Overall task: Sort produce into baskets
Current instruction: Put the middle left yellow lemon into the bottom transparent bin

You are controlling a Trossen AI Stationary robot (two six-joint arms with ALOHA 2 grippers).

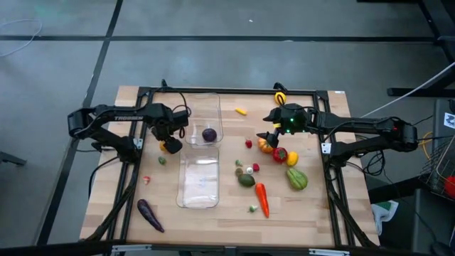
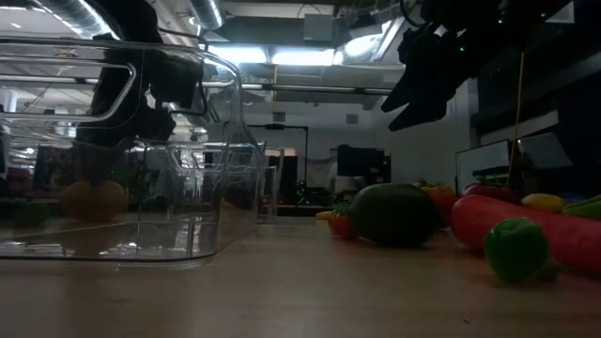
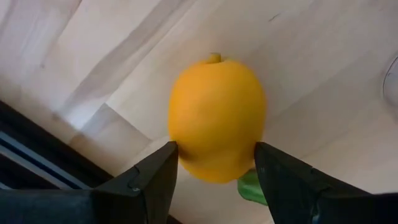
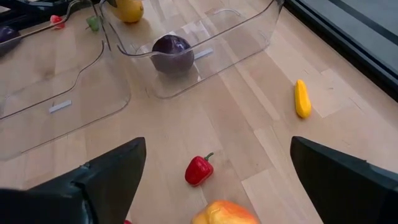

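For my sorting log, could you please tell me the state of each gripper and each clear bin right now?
Left gripper: shut on the yellow lemon, beside the bins.
Right gripper: open, empty, above the loose produce.
Far clear plastic bin: holds one round purple piece.
Near clear plastic bin: empty.

The tabletop is pale wood with a light grain, framed in black. Both bins are clear and colourless. One holds a dark purple ball. The lemon is deep yellow-orange, with a green piece showing beneath it. The carrot is orange, the aubergine dark purple, the avocado dark green. A small pepper is red with a green stem. The arms are black.
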